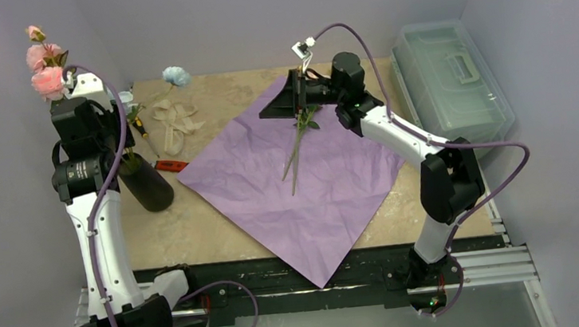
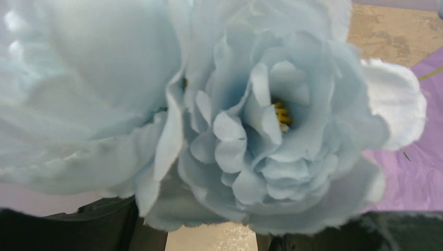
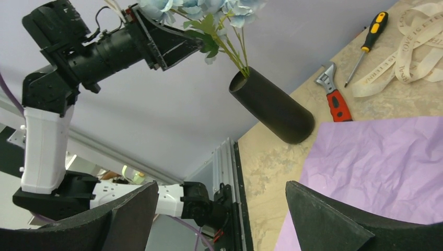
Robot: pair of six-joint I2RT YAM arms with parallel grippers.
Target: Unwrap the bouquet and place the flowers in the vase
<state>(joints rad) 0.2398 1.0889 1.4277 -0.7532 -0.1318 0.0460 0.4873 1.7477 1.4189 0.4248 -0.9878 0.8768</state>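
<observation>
The bouquet's lilac paper (image 1: 304, 186) lies spread flat on the table, with two thin green flower stems (image 1: 296, 153) across its middle. My right gripper (image 1: 290, 99) hovers over their upper end and is open, with nothing between its fingers (image 3: 324, 219). The dark vase (image 1: 146, 184) (image 3: 271, 104) stands at the left. It holds pink flowers (image 1: 45, 65) and pale-blue flowers (image 3: 209, 6). My left gripper (image 1: 108, 97) is up among these blooms. In the left wrist view blue petals (image 2: 261, 130) fill the frame. Its jaws (image 2: 209, 238) stand apart with bare table showing between them.
A cream ribbon (image 1: 175, 120), a yellow-handled screwdriver (image 1: 139, 127) and a red-handled wrench (image 1: 170, 165) lie between the vase and the paper. A clear lidded box (image 1: 450, 76) stands at the back right. The paper's near corner hangs over the table's front edge.
</observation>
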